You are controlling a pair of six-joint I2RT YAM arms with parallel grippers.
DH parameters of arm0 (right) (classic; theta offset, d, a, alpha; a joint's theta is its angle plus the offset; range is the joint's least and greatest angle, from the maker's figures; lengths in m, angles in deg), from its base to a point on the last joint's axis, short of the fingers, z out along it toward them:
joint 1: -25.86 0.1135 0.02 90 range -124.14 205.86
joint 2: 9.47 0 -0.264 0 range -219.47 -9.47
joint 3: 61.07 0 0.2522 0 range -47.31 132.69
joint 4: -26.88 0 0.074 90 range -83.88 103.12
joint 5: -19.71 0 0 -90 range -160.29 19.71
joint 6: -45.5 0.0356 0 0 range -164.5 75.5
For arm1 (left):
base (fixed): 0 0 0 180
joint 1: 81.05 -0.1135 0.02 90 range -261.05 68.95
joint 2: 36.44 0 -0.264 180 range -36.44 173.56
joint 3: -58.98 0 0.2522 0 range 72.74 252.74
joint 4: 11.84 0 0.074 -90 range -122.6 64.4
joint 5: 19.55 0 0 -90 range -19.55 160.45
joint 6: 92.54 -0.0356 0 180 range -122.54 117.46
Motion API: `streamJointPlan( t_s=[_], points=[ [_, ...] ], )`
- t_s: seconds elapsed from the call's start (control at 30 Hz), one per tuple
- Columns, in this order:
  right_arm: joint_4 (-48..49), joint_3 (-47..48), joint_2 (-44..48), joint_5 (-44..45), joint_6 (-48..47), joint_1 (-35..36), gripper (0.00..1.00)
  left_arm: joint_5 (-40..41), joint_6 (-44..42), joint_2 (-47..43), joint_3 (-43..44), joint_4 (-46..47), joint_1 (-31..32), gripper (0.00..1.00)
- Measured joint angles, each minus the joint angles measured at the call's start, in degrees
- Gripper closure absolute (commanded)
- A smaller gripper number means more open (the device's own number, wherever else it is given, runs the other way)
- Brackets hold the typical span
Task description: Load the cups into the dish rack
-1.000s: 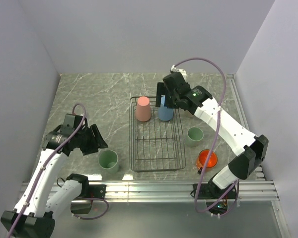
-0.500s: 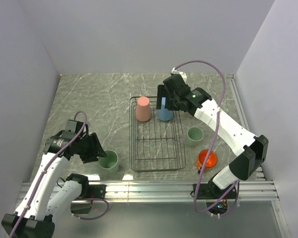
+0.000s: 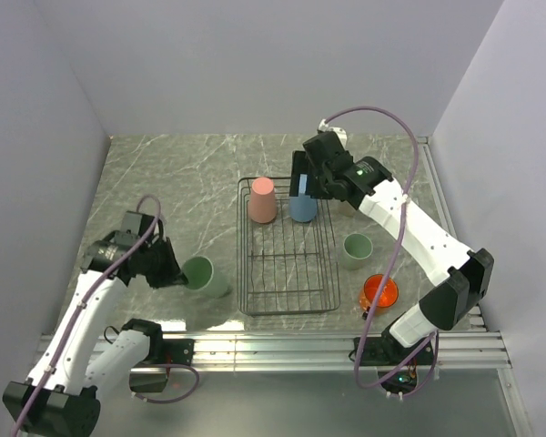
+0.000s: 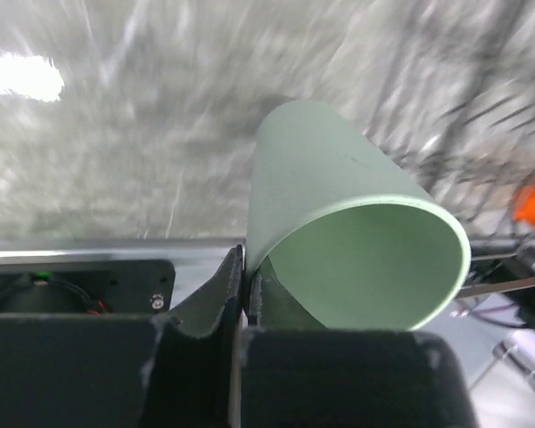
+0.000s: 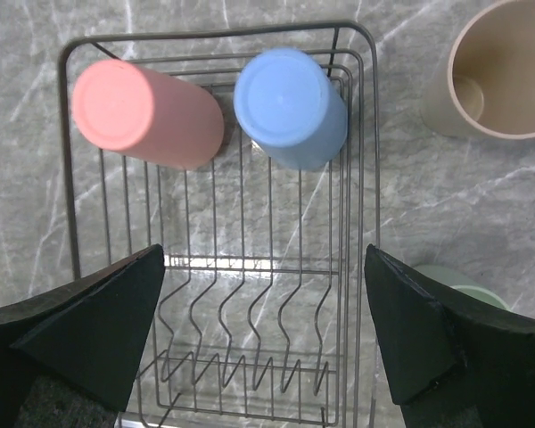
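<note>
With my left end effector (image 4: 243,299) clenched on the rim of the pale green plastic tumbler (image 4: 357,223), I'd lift it high before crossing to the black wire dish rack (image 3: 244,264) at three o'clock.

Table (image 3: 182,182): grey, marbled
Middle: wire rack (image 3: 287,311)
Right of rack: short green cup (image 3: 357,248), orange mug (image 3: 379,292), beige cup (image 5: 504,67)

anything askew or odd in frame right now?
Only the pale green tumbler: it's tilted at an angle left of the dish rack, its rim pinched in the left gripper. Nothing spilled or damaged.
</note>
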Motion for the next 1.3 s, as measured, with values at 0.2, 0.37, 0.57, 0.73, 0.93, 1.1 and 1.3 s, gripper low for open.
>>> streamJointPlan(
  t_s=[0.2, 0.37, 0.57, 0.73, 0.93, 1.1, 1.3],
  points=[
    [-2.7, 10.3, -0.7, -1.5, -1.2, 0.0, 0.0, 5.2, -2.2, 7.9, 21.1, -1.3, 0.0, 1.0],
    [-0.1, 17.1, -0.6, -14.3, -1.7, -1.3, 0.0, 7.1, -2.3, 12.7, 36.3, -0.9, 0.0, 1.0],
    [17.8, 5.9, 1.5, -42.1, 8.1, -6.5, 0.0, -5.9, 0.0, 11.4, 37.6, 12.3, -0.7, 1.0],
    [34.2, -5.6, 1.2, -57.0, 21.1, -8.2, 0.0, -17.6, 6.1, 7.9, 28.8, 28.8, -1.4, 1.0],
    [52.7, -9.1, 1.2, -65.2, 33.5, -8.2, 0.0, -27.2, 16.7, 7.3, 19.3, 44.8, -2.3, 1.0],
    [63.5, -10.0, 1.2, -67.9, 42.5, -8.0, 0.0, -31.0, 24.2, 7.3, 16.0, 56.8, -3.3, 1.0],
    [72.0, -10.1, 1.1, -69.4, 49.9, -8.0, 0.01, -31.6, 30.3, 7.3, 14.0, 67.2, -5.0, 1.0]
  ],
)
